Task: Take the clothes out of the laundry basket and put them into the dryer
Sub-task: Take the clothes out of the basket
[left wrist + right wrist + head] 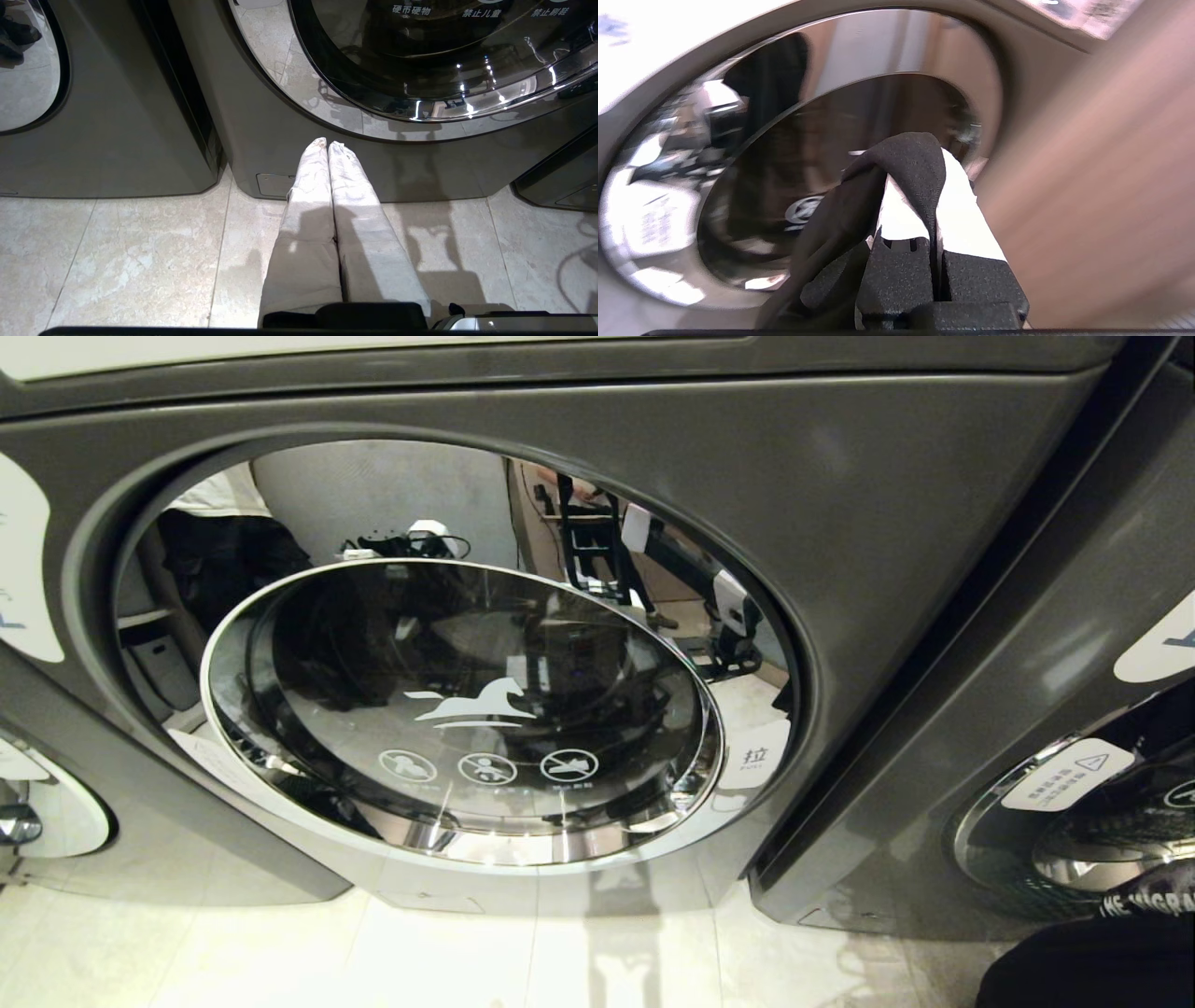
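1. A dark textured cloth garment (896,186) is held pinched in the closed right pincer (936,219), near the grey dryer's round glass door (462,709).
2. That door appears shut; opening is judged necessary before loading.
3. The left pincer (329,147), closed and empty, is parked low by the floor.

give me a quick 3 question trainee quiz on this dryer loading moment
1. True or false: the dryer door is shut.
2. What does the right gripper hold? A) a dark garment B) a white towel C) nothing
3. Fill in: the left gripper hangs over the tiled ____ in front of the dryer, fingers together.

Key: 1 true. 2 A, the dark garment is pinched between its fingers. 3 floor.
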